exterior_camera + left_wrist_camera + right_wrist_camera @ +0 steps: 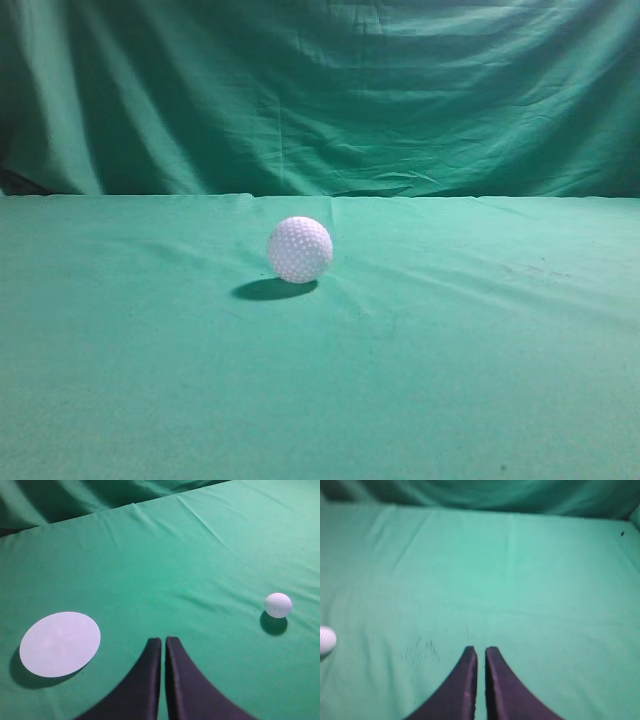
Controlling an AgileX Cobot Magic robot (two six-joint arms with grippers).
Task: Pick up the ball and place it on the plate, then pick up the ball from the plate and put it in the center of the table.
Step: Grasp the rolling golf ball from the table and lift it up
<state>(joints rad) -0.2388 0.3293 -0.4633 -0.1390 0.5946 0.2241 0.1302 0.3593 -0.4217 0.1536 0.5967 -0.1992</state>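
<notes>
Hovering over the green cloth, the left tool (163,640) has its two dark fingers pressed almost together, only a thin slit showing between the tips, and nothing is caught between them. Below and ahead of it lies bare table (165,570), slightly wrinkled. To the left of the tool, near but apart from it, sits the plate (60,643), a flat pale disc casting a dark shadow at its lower left edge; nothing rests on it. Off to the right, well apart from the tool and the plate, the ball (278,604) sits on the cloth with its shadow just beneath it.

The right tool (480,650) is likewise nearly closed, its dark fingers separated by a narrow gap and holding nothing. Cloth stretches ahead of it, with a few faint dark marks (420,652) to the left of the fingertips. The ball shows only as a white sliver at the far left edge of the right wrist view, well apart from this tool.

From the exterior camera, the white dimpled ball rests alone on the table, slightly left of the middle, with the draped green curtain (320,90) hanging behind. Neither tool appears in that view.
</notes>
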